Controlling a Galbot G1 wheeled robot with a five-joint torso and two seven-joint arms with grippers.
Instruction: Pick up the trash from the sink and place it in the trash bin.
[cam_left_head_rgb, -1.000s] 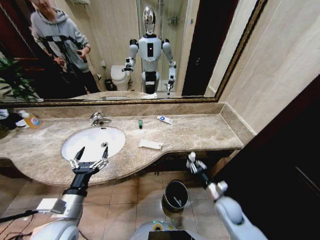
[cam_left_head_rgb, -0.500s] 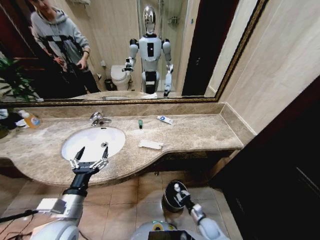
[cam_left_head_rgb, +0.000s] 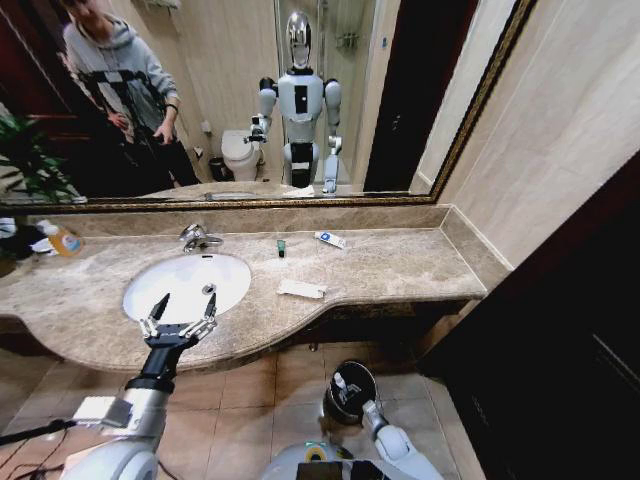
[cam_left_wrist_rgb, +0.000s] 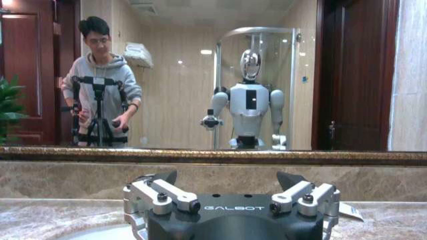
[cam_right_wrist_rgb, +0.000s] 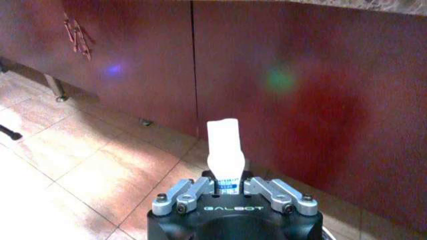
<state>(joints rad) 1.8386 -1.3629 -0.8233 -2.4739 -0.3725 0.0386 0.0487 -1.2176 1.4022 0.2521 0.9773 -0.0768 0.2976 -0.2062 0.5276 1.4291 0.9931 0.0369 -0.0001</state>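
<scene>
1. I have the right gripper (cam_right_wrist_rgb: 227, 186) low beneath the counter's front edge, right above the trash bin (cam_left_head_rgb: 335, 410) in the head view. Its jaws are closed on a small white tube (cam_right_wrist_rgb: 224, 150), which sticks straight out from between the fingers, with a blue-printed label at the pinched end.
2. In the head view I see the same tube as a small pale piece (cam_left_head_rgb: 341, 385) over the bin's dark mouth; I cannot tell whether it touches the rim.
3. The trash bin stands on the tiled floor, near the robot's base and in front of the dark cabinet under the counter.
4. My left gripper (cam_left_head_rgb: 178, 319) hovers over the near edge of the sink (cam_left_head_rgb: 236, 272), its jaws spread wide and holding nothing.
5. On the beige countertop (cam_left_head_rgb: 400, 265), right of the sink, lies a flat white packet (cam_left_head_rgb: 301, 289), near the front edge.
6. Farther back, close to the mirror (cam_left_head_rgb: 420, 110), I see a small green-black piece (cam_left_head_rgb: 281, 247) and, just right of it, a blue-white packet (cam_left_head_rgb: 329, 239).
7. The chrome faucet (cam_left_head_rgb: 194, 237) stands at the far side of the sink, and an orange-yellow soap bottle (cam_left_head_rgb: 62, 239) stands at the far left of the counter.
8. Inside the basin I make out only the drain fitting (cam_left_head_rgb: 208, 289).
</scene>
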